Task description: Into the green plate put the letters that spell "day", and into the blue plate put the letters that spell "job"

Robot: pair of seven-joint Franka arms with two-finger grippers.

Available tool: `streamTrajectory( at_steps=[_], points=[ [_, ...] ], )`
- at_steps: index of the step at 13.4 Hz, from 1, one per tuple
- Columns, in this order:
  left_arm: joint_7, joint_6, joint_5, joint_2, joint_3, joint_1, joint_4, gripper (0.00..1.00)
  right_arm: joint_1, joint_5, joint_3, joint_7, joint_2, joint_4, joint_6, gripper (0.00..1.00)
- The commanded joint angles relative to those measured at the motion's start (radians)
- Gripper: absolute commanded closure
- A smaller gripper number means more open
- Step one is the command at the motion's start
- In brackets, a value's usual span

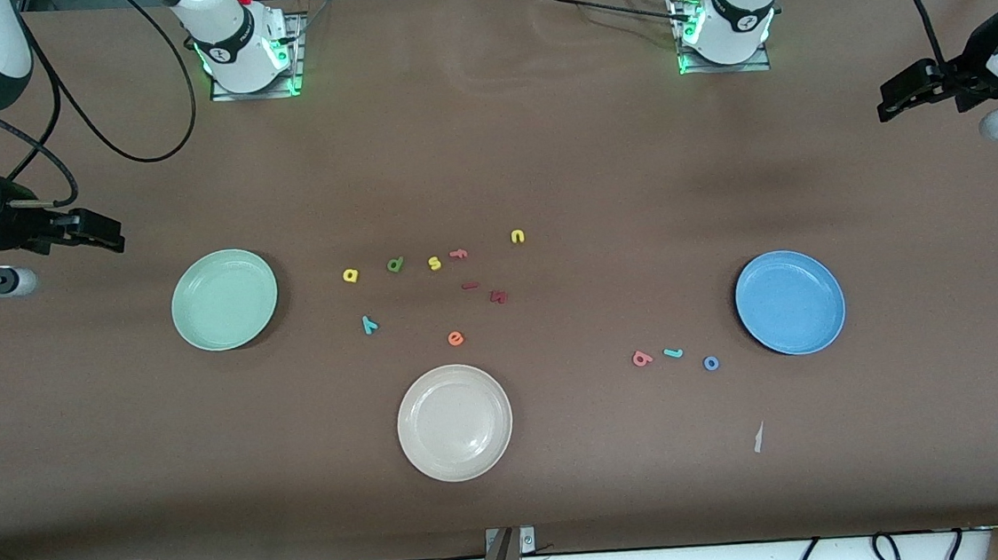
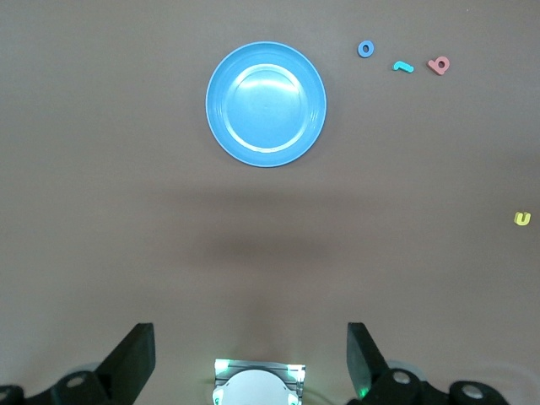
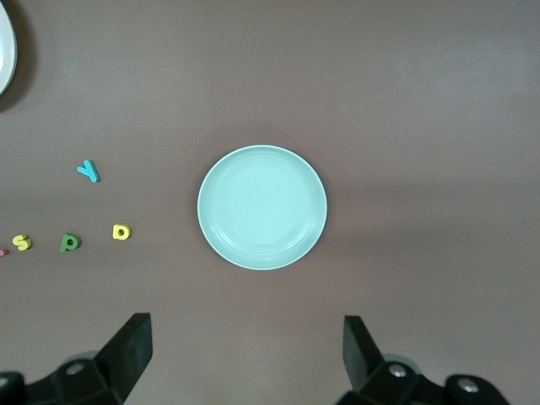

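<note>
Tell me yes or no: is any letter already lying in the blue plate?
No. The blue plate holds nothing, and the blue o, teal j and pink-red b lie on the table beside it.

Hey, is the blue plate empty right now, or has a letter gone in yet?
Empty. The blue plate shows only bare surface; the pink b, teal j and blue o lie on the table beside it.
</note>
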Motion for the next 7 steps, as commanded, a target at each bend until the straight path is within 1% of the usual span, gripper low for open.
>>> streamTrajectory(
  at_steps=[1,5,6,7],
  points=[
    [0.01,-0.015,-0.019,0.011,0.002,-0.003,0.028,0.0,-0.001,-0.004,0.005,0.002,-0.018,-0.017,-0.002,0.0],
    [0.01,-0.015,-0.017,0.011,0.002,-0.002,0.028,0.0,0.004,0.002,0.007,0.001,-0.012,-0.014,0.026,0.0],
    [0.012,-0.015,-0.019,0.011,0.002,-0.002,0.028,0.0,0.006,-0.001,0.01,0.001,0.011,-0.014,0.031,0.0],
    [0.012,-0.015,-0.017,0.011,0.002,-0.002,0.028,0.0,0.019,-0.007,0.013,-0.007,0.063,-0.014,0.053,0.0]
  ],
)
